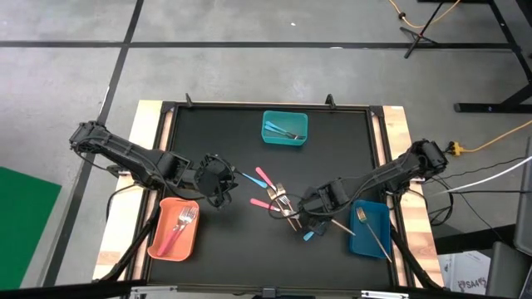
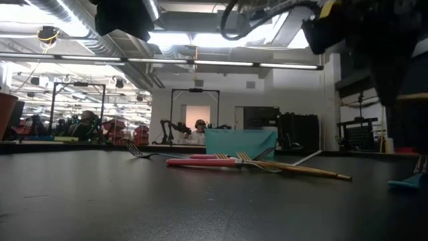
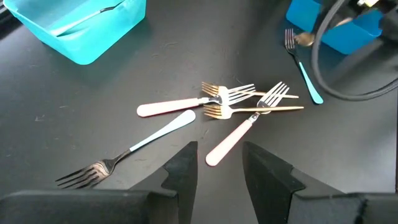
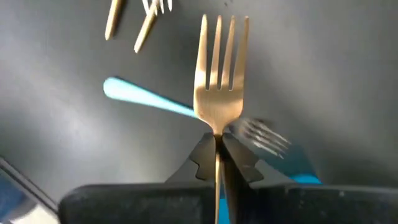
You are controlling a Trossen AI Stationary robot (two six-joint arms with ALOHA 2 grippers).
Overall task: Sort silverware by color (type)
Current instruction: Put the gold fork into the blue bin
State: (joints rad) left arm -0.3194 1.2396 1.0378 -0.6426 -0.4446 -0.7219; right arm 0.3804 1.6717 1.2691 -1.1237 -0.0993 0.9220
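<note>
right gripper (image 4: 217, 163) is clamped on the neck of a gold fork (image 4: 219, 81), whose tines point away from the fingers (image 4: 200, 163) and whose handle runs back between them. a light-blue handle (image 4: 144, 98) lies on the black table (image 4: 323, 68) beneath the gold fork, passing under its neck, with blurred silver fork tines (image 4: 262, 136) just beside the neck on the other side. two gold handle ends (image 4: 129, 23) lie on the mat beyond the light-blue handle, well apart from the gold fork.

left pincer (image 3: 217, 165) agape, right pincer (image 4: 217, 155) clamped
</note>
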